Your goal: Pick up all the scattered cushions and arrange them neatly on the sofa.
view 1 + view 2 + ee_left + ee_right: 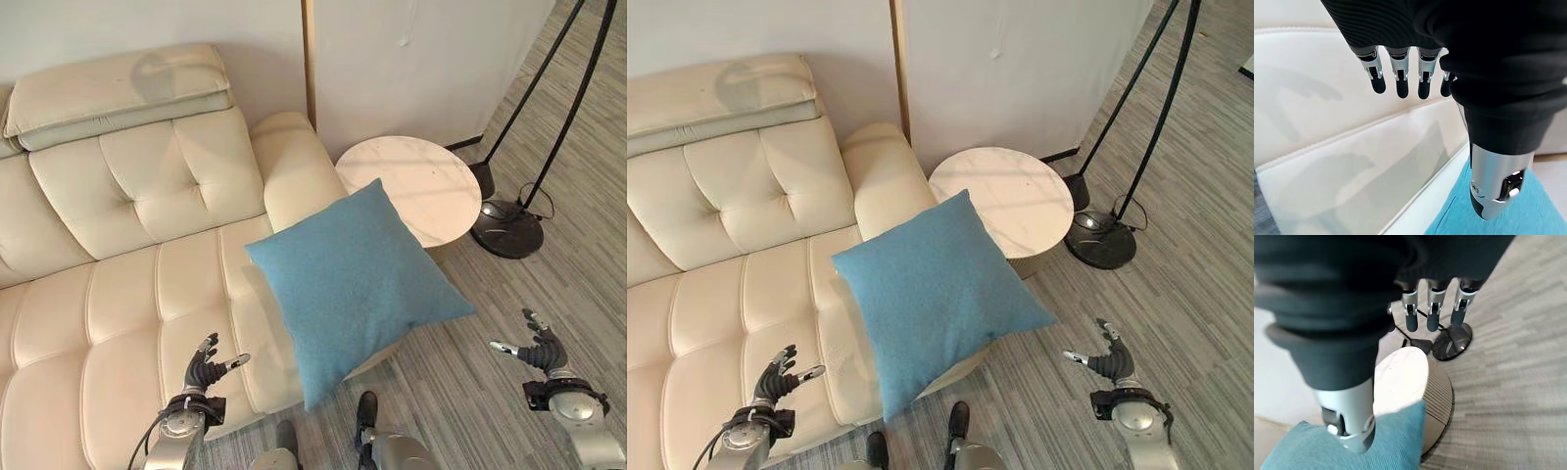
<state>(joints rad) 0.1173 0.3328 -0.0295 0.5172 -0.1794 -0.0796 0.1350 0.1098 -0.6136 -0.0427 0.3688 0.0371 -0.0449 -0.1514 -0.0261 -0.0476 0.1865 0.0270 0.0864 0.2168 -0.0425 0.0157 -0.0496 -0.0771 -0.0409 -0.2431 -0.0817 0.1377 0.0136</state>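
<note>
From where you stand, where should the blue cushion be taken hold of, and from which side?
Probably both side corners, one hand coming from the left and the other hand from the right. The cushion lies diamond-wise, half off the sofa seat edge towards the round table, corners free.

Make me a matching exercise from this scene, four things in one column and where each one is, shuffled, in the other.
1. blue cushion
2. round side table
3. left hand
4. floor lamp base

A. on the striped floor beyond the table
B. open above the sofa seat
C. beside the sofa's armrest
D. propped across the sofa's edge and the table

Pairs: 1-D, 2-C, 3-B, 4-A
</note>
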